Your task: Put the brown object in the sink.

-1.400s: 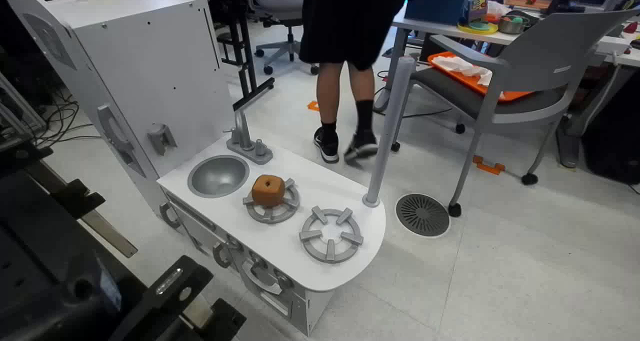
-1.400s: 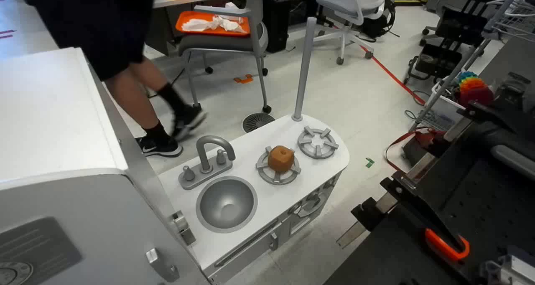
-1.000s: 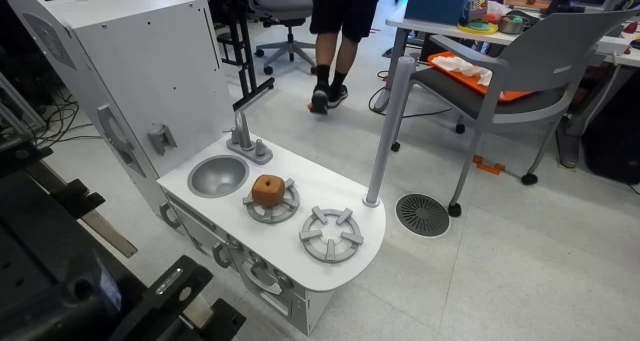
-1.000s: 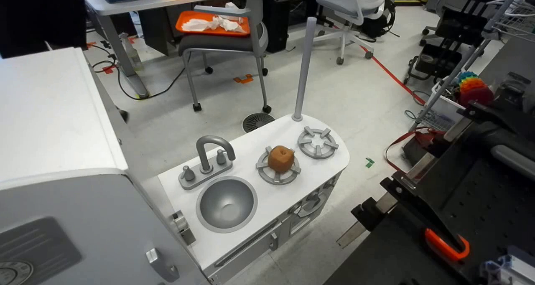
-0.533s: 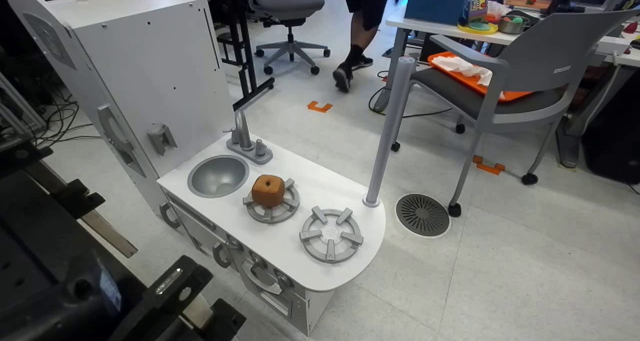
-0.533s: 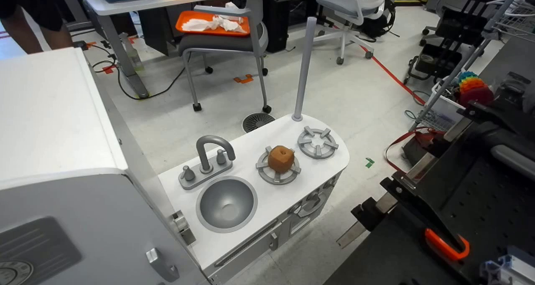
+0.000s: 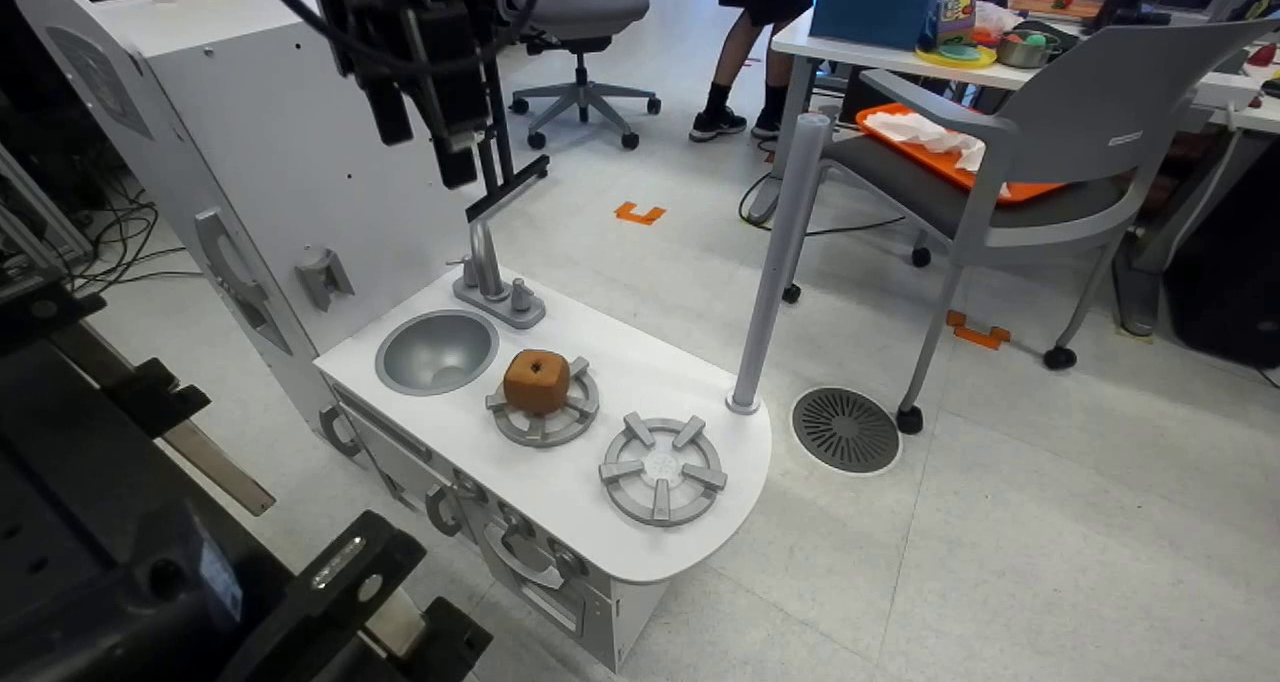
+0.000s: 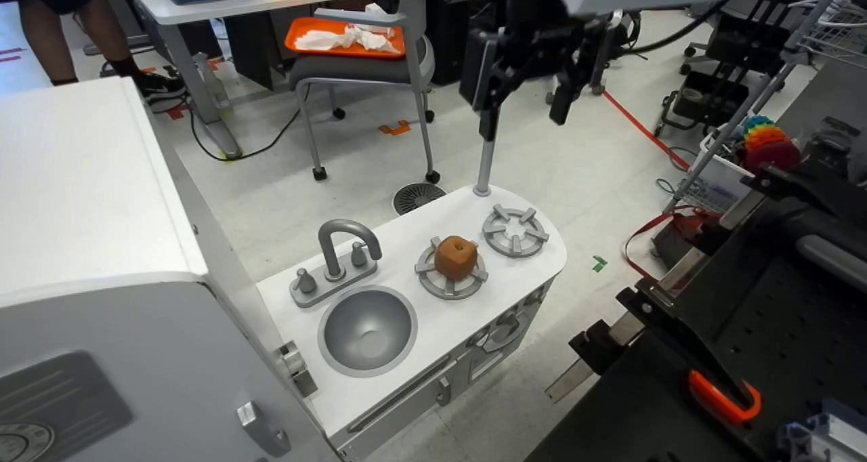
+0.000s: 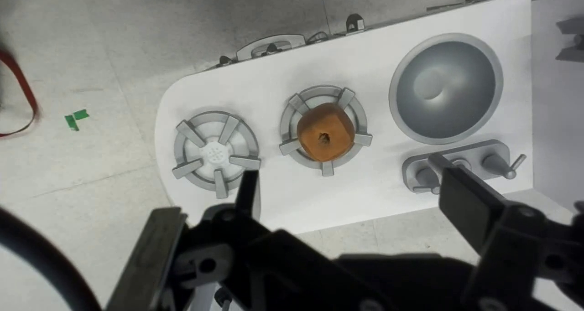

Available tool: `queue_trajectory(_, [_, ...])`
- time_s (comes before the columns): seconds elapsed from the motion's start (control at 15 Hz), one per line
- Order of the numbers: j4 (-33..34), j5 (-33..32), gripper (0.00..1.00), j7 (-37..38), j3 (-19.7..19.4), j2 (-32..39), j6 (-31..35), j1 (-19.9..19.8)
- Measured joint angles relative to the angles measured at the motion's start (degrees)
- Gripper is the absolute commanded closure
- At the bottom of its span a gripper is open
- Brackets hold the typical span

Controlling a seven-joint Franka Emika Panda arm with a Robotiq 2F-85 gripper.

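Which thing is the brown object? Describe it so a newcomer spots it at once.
Look for the white toy-kitchen counter with the round gray sink near one end. On the burner nearer that sink sits the brown object, a rounded, boxy lump. Its brown colour and the dark hole in its top set it apart from the gray sink, burner and faucet.
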Motion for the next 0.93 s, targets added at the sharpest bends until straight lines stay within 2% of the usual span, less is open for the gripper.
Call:
queue_trajectory(0.33, [13.2, 2.7, 0.00, -3.4, -0.9, 18.9, 4.9, 1.4])
queue_trajectory(0.67, [26.2, 2.9, 0.00, -8.6, -2.0, 33.7, 5.0, 2.3])
queue_trajectory(0.93, [37.2, 2.8, 0.00, -10.9, -3.5, 43.4, 4.2, 4.6])
